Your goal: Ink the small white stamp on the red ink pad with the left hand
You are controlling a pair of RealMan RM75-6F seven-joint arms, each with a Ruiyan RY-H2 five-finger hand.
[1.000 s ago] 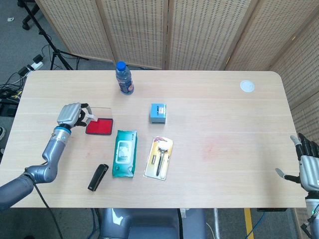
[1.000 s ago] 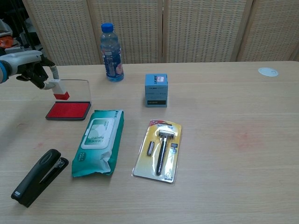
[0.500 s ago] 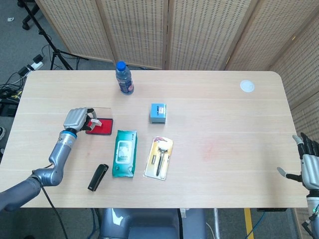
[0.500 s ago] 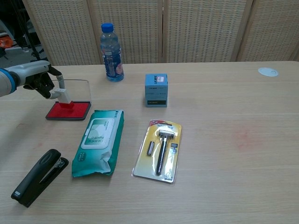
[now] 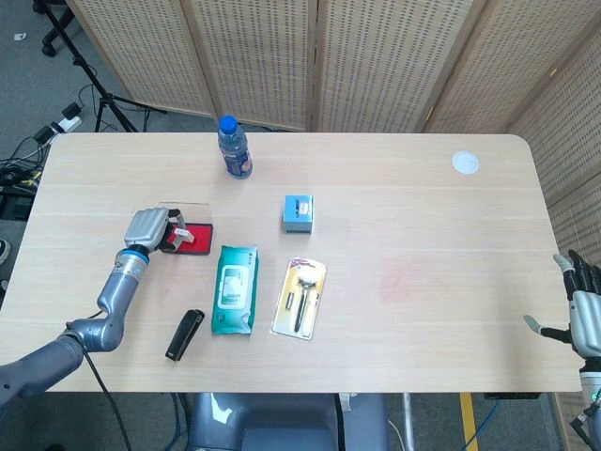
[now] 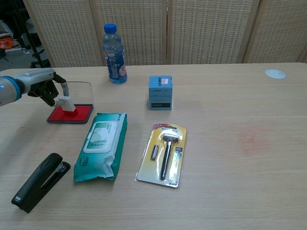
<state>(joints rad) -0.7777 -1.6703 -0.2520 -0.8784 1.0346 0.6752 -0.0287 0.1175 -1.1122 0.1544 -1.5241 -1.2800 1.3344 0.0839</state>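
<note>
My left hand [image 5: 150, 228] [image 6: 42, 86] grips the small white stamp [image 6: 66, 104] [image 5: 180, 232] and presses its red face down onto the red ink pad [image 6: 72, 114] [image 5: 194, 242]. The pad lies at the left of the table, its clear lid [image 6: 79, 92] folded back behind it. My right hand [image 5: 584, 310] hovers off the table's right front corner, fingers spread, holding nothing; the chest view does not show it.
A green wipes pack [image 6: 100, 144] lies right of the pad, a black stapler [image 6: 40, 180] in front. A water bottle [image 6: 114, 54], a blue box [image 6: 159, 92], a packaged razor [image 6: 164, 153] and a white disc [image 6: 275, 74] also sit on the table [image 6: 240, 158].
My left hand has come down and slightly right, bringing the stamp from above the pad's back edge onto the red ink surface. The right hand has barely moved.
</note>
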